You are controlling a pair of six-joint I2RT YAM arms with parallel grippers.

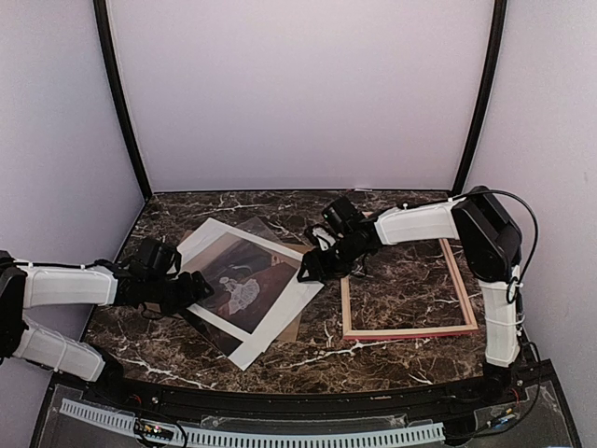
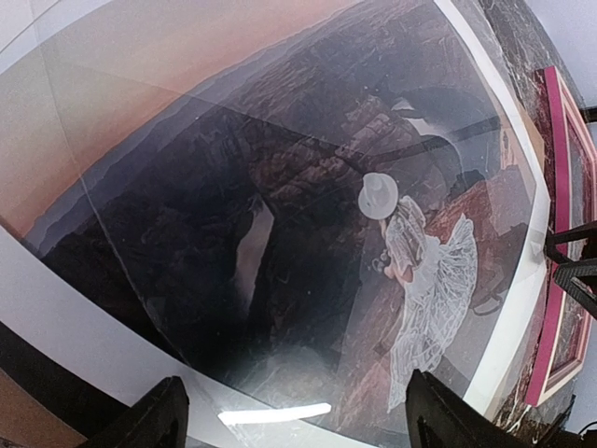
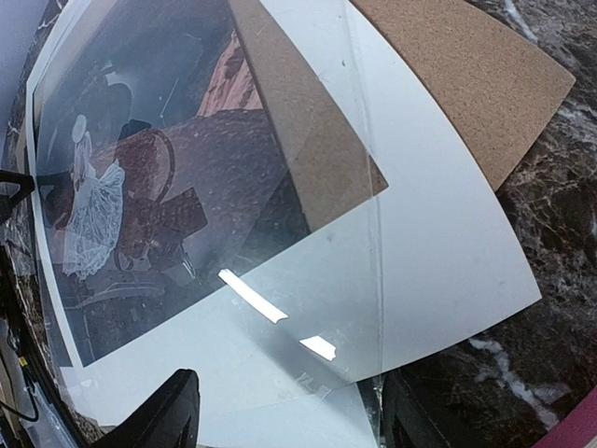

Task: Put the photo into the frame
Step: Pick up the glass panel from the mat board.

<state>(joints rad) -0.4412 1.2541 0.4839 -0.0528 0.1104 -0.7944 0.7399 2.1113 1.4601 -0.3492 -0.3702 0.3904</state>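
Noted flat between the two grippers: rectangular print, dark reddish-brown landscape with a small white-dressed figure (image 1: 238,280). Sits in a loose pile with a white card mat border (image 1: 270,331), a brown cardboard backing board (image 3: 466,65) and a clear transparent sheet (image 3: 317,233). Glare streaks say the clear sheet is uppermost. Cannot tell for sure whether the print lies over or under the mat.

Left gripper (image 1: 191,289): spread wide, nothing between the fingers (image 2: 149,420), low over the near-left edge of the pile, print straight ahead of the tips. Right gripper (image 1: 312,266): also parted and empty, hovering at the opposite edge, clear sheet's corner and mat just ahead of its tips.

Thin-railed rectangular frame, pink to salmon wood (image 1: 410,331): flat on the dark marble tabletop (image 1: 168,359), behind the right gripper on the side away from the pile, near but not touching the mat. Hollow inside, only marble showing.

Handling, as judged: print light, thin, floppy; likely to sag or crease if lifted by one corner alone. Glossy face, so probably slippery against the clear sheet and prone to marks. Hard to get under while flat.

Best hold, as judged: pinch a free edge or corner, not the picture area. Clear sheet to be moved off first. Support from the opposite edge while carrying.
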